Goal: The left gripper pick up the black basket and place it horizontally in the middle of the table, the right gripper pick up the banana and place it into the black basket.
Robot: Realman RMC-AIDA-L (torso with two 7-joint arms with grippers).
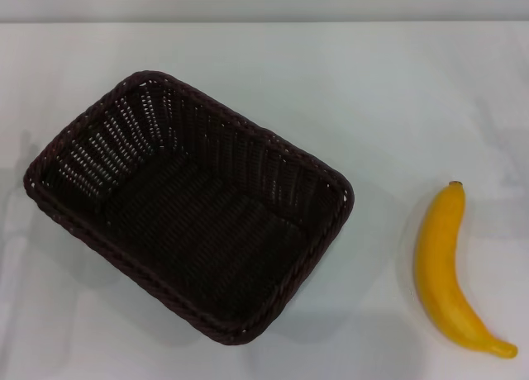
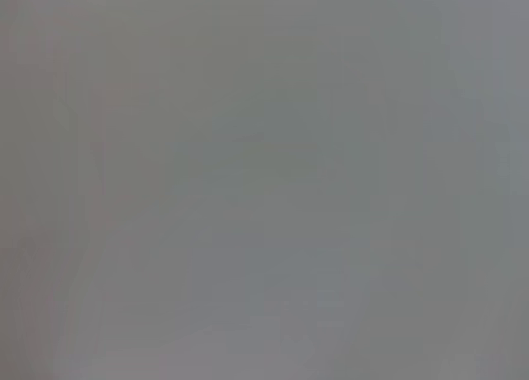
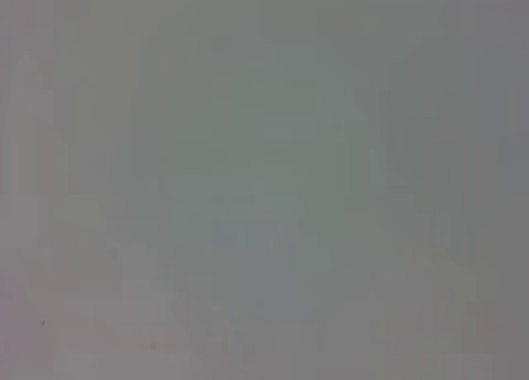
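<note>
Neither tool was in any view, so you couldn't tell whether either was apart or together. Both wrist views showed only blank grey, no fingers, no objects. You'd judge both arms parked off the surface [image 1: 397,91], nothing started.

The black basket [image 1: 190,206] sat on the left half of the surface, closer to the near edge than the far one. It was skewed: long axis ran diagonally, one short end toward the far-left corner, the other toward the middle of the near edge. Upright, open side up, empty. So the "horizontal, middle" placement wasn't met yet; you'd need the left tool to lift, rotate and shift it toward centre.

Basket build: dark brown-black woven wicker-style strands, open weave on the sloping walls, tighter weave on the floor, rolled braided rim, rounded corners. The rim looked like the obvious pinch point; walls probably flex a bit.

The banana [image 1: 450,268] lay flat near the right edge, toward the near-right corner, well apart from the basket. Stem tip pointed to the far edge, curve bowing toward the basket. Skin smooth, bright yellow-orange, dark at one tip. Likely slick and rounded, so you'd want the right tool across its mid-body, not along it.
</note>
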